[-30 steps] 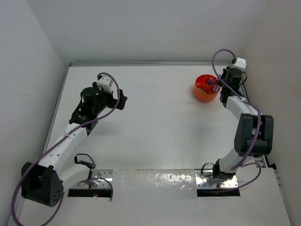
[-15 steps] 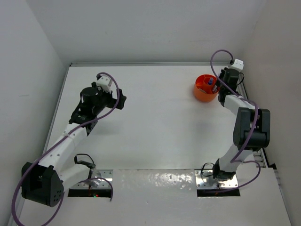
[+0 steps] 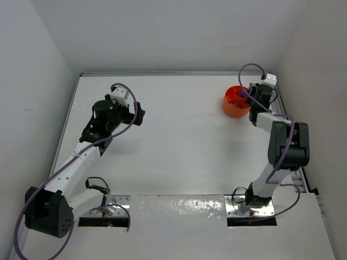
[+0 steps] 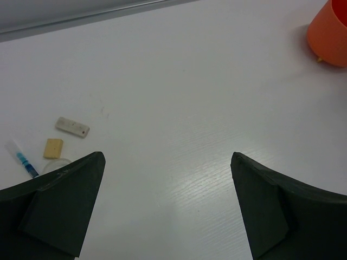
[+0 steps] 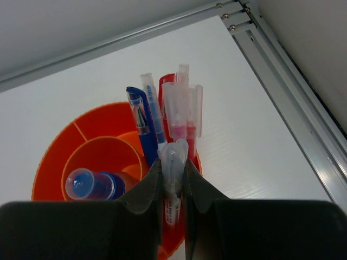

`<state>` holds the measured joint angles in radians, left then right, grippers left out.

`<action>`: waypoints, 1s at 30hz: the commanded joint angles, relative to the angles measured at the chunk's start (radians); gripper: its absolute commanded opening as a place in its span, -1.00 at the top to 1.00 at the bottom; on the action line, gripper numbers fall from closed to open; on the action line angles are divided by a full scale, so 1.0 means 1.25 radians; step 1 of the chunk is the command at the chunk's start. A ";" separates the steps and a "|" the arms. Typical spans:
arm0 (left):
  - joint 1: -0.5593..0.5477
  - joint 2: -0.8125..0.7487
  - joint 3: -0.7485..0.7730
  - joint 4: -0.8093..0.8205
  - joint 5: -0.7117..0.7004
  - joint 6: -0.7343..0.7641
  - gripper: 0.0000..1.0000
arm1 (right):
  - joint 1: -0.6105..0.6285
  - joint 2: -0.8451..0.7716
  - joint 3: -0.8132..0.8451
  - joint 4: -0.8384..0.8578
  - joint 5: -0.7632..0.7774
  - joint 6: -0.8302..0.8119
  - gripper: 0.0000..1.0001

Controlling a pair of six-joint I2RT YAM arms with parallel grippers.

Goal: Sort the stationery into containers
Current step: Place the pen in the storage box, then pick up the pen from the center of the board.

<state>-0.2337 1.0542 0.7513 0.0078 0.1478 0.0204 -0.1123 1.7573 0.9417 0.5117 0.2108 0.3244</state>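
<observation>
The round orange tub (image 3: pixel 234 106) stands at the far right of the table, also showing in the left wrist view (image 4: pixel 329 32). My right gripper (image 3: pixel 250 98) hangs over its right rim, shut (image 5: pixel 173 165) on a clear-capped red pen (image 5: pixel 175 150) that points down into the tub (image 5: pixel 54 162). Blue pens (image 5: pixel 142 127) and red pens (image 5: pixel 181 105) stand in an outer compartment, and a blue-capped bottle (image 5: pixel 89 184) sits in the middle one. My left gripper (image 3: pixel 138 115) is open (image 4: pixel 167 157) above bare table. A beige block (image 4: pixel 53 148), a blue-and-white pen (image 4: pixel 21 160) and a small white flat piece (image 4: pixel 72 127) lie to its left.
An aluminium rail (image 5: pixel 293 97) runs along the table's right edge, close behind the tub. White walls close off the back and both sides. In the top view the left arm (image 3: pixel 81 157) hides the loose items on the table.
My right gripper has come down at the tub's right rim with the pen still held. The left arm has stayed put.
</observation>
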 commanded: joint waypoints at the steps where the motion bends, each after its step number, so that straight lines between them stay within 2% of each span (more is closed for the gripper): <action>1: 0.013 -0.013 -0.006 0.031 -0.007 -0.002 -0.99 | 0.014 -0.018 -0.041 0.085 0.022 -0.043 1.00; 2: 0.013 -0.013 -0.006 0.032 -0.004 -0.002 -0.99 | 0.015 -0.023 -0.049 0.095 0.022 -0.045 0.97; 5: 0.014 -0.011 -0.008 0.034 -0.003 -0.003 -0.99 | 0.016 -0.031 -0.050 0.080 0.012 -0.053 0.56; 8: 0.014 -0.010 -0.007 0.035 0.001 -0.003 -0.99 | 0.020 -0.040 -0.045 0.070 0.004 -0.059 0.33; 9: 0.015 -0.011 -0.006 0.034 0.001 -0.003 -0.99 | 0.022 -0.046 -0.045 0.069 0.003 -0.062 0.16; 13: 0.014 -0.010 -0.005 0.032 0.003 -0.002 -0.99 | 0.029 -0.062 -0.028 0.046 0.007 -0.068 -0.06; 20: 0.014 -0.013 -0.006 0.034 0.003 -0.003 -0.99 | 0.031 -0.111 -0.024 0.039 0.024 -0.074 -0.27; 27: 0.019 -0.017 -0.006 0.038 -0.032 -0.008 -0.99 | 0.064 -0.175 -0.013 -0.013 0.034 -0.122 -0.31; 28: 0.030 -0.015 -0.006 0.033 -0.047 -0.039 -0.99 | 0.073 -0.198 -0.016 -0.020 0.033 -0.126 -0.29; 29: 0.038 -0.013 -0.006 0.026 -0.065 -0.070 -0.99 | 0.082 -0.212 -0.019 -0.039 0.033 -0.133 -0.08; 30: 0.051 0.003 0.003 0.015 -0.079 -0.081 -0.99 | 0.113 -0.228 -0.030 -0.047 0.031 -0.138 0.21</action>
<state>-0.2111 1.0546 0.7513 0.0071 0.1177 -0.0071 -0.0319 1.5528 0.8864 0.4751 0.2424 0.1886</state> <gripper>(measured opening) 0.996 0.482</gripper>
